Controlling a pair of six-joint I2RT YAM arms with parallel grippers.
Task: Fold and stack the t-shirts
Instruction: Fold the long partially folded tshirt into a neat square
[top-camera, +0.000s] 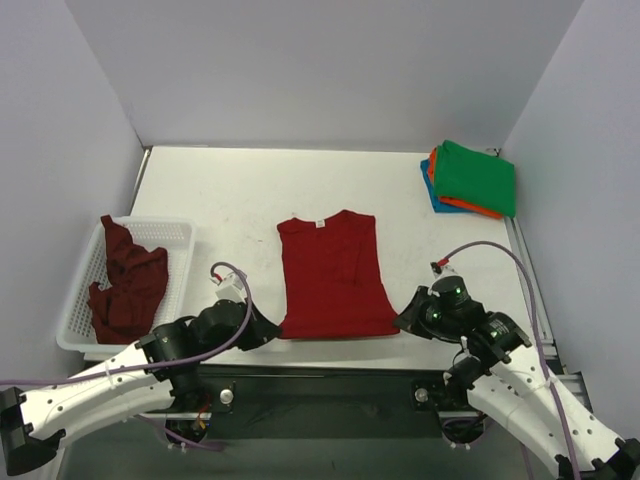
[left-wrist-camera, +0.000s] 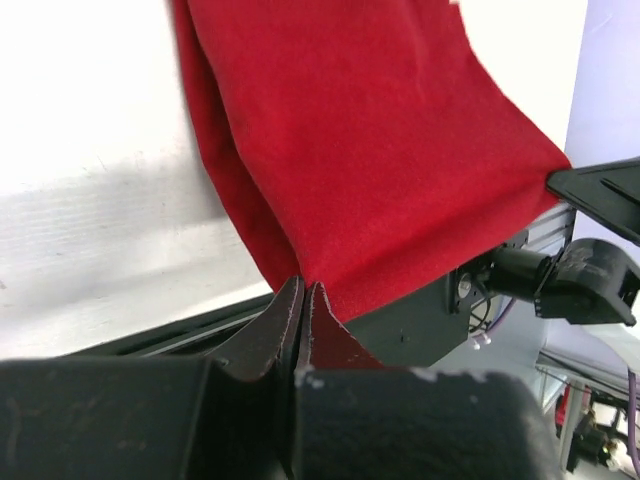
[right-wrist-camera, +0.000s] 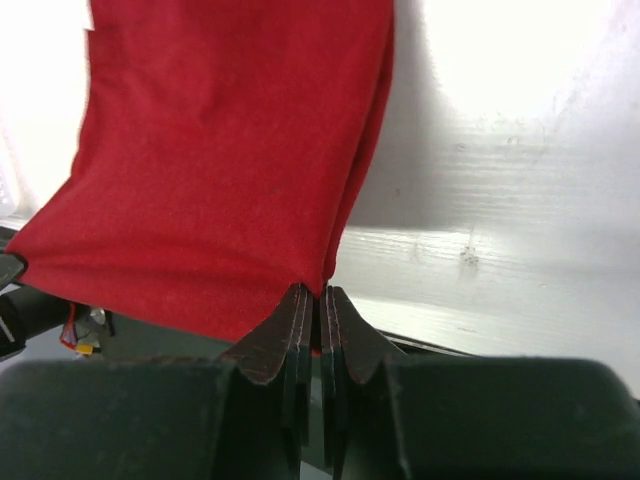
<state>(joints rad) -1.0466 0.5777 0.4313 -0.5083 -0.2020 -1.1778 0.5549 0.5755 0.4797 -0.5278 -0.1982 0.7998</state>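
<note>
Lifting both hem corners level and together should, I'd say, carry the bottom edge to the collar without skew. From above, the red t-shirt (top-camera: 330, 278) is mid-bench (top-camera: 230, 200), its near hem lifted, with the left fingers (top-camera: 266, 331) and right fingers (top-camera: 409, 319) at its near corners and both arms angled inward. Each wrist view shows its fingers pinched shut on a hem corner.

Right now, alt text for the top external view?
The left pincer and right pincer pinch the red t-shirt's near corners mid-table. A maroon t-shirt lies in the white basket at left; a stack of t-shirts, green on top, sits far right.
</note>
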